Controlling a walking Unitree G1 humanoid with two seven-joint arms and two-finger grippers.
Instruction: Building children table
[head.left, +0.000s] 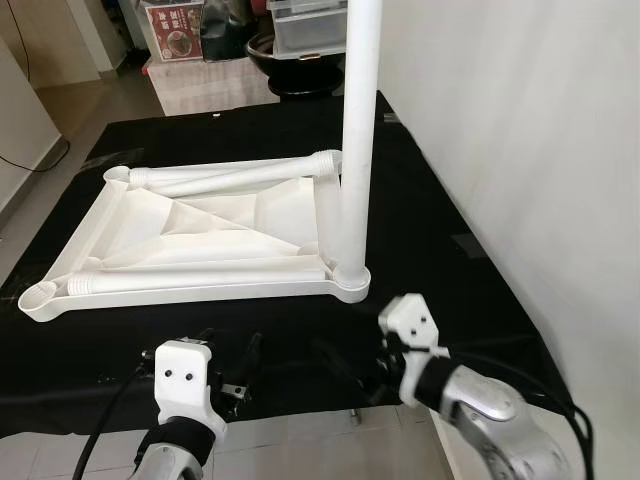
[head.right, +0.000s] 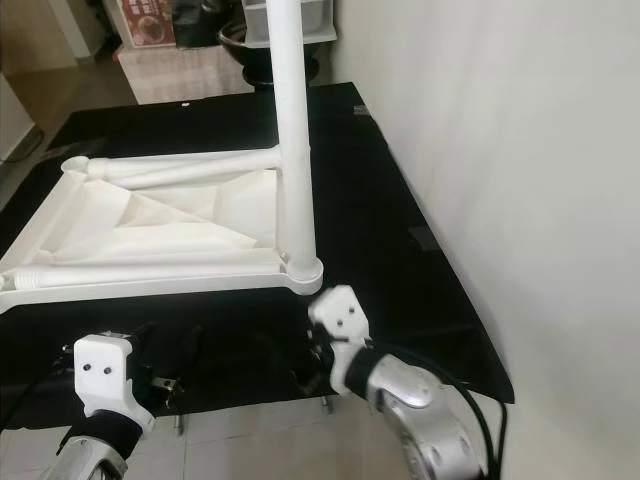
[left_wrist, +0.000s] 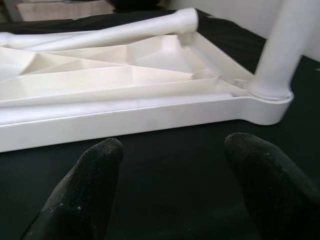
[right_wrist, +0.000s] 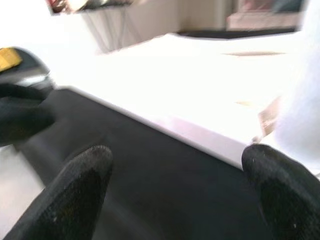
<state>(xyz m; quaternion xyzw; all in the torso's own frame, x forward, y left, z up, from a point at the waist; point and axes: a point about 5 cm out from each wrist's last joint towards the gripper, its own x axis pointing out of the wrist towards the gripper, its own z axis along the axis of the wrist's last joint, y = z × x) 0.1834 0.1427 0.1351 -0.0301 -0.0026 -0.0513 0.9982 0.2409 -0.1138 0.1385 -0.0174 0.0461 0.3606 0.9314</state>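
Facing upturned white tabletop (head.left: 200, 245) on black mat (head.left: 470, 290) — one leg (head.left: 358, 130) upright in near right corner socket. We hold left gripper (left_wrist: 167, 185) and right gripper (right_wrist: 180, 195) spread, empty, just short of near edge. Loose legs (head.left: 230, 178) lie along far and near sides, long axes left-right — right arm nearer upright leg.

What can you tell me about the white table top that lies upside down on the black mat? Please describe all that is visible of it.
The table top is white, looks like moulded plastic, and lies upside down and flat on the black mat, its ribbed underside facing up. It has round sockets at the corners. One leg stands upright in the near right socket. Other loose legs lie on its underside along the edges. Both end effectors, left and right, are open just before its near edge, not touching it.
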